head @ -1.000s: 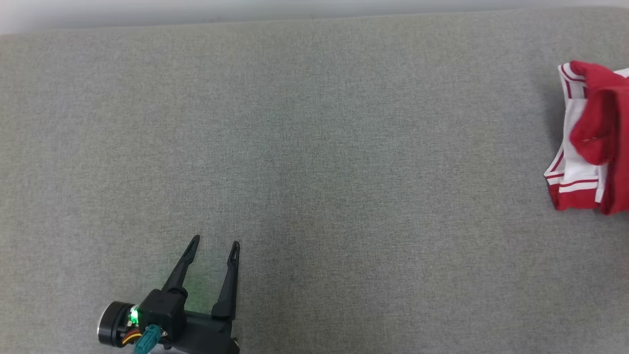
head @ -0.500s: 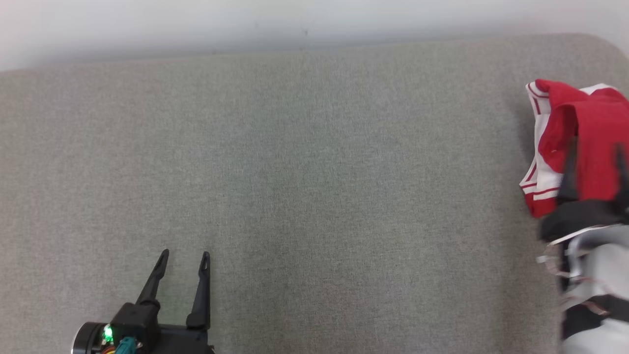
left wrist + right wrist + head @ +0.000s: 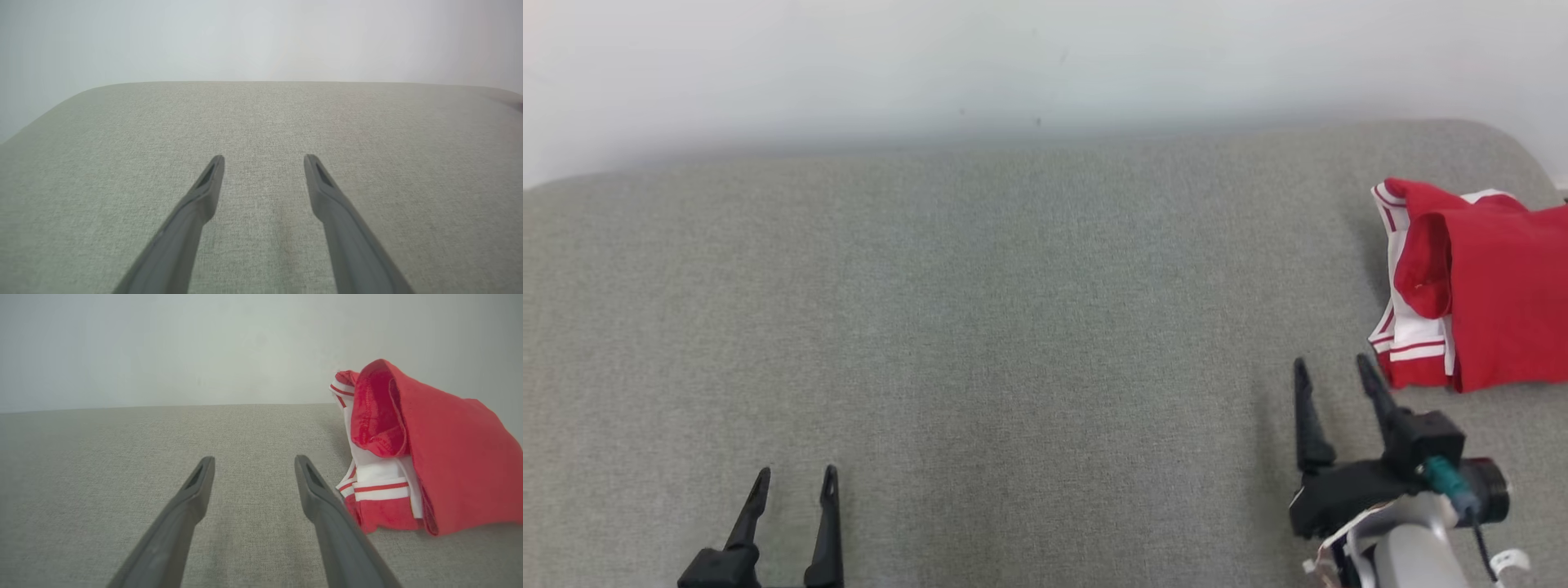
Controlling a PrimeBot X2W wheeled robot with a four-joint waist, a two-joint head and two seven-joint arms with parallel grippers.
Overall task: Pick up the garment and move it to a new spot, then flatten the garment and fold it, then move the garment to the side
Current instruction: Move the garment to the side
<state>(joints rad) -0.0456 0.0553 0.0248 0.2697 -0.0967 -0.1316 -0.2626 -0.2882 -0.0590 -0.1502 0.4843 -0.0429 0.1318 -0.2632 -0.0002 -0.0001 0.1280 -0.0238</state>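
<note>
A red garment (image 3: 1486, 286) with white striped trim lies folded in a bundle at the right edge of the grey cushion (image 3: 1013, 327). The right wrist view has the garment (image 3: 441, 457) just right of the fingers. My right gripper (image 3: 1331, 369) stands open and empty, a little below and left of the bundle, not touching it; the right wrist view gives the right gripper (image 3: 252, 461) bare fabric between its fingers. At the lower left my left gripper (image 3: 794, 478) is open and empty over bare cushion, as the left gripper (image 3: 263, 158) confirms in its own view.
A pale wall (image 3: 1013, 65) runs behind the cushion's far edge. The cushion's rounded right corner (image 3: 1511, 143) lies just behind the garment. Bare grey fabric spreads between the two grippers.
The head camera has tilted up, so the wall now shows. My right arm has come into view and pulled back from over the garment to its lower left. The garment lies as before.
</note>
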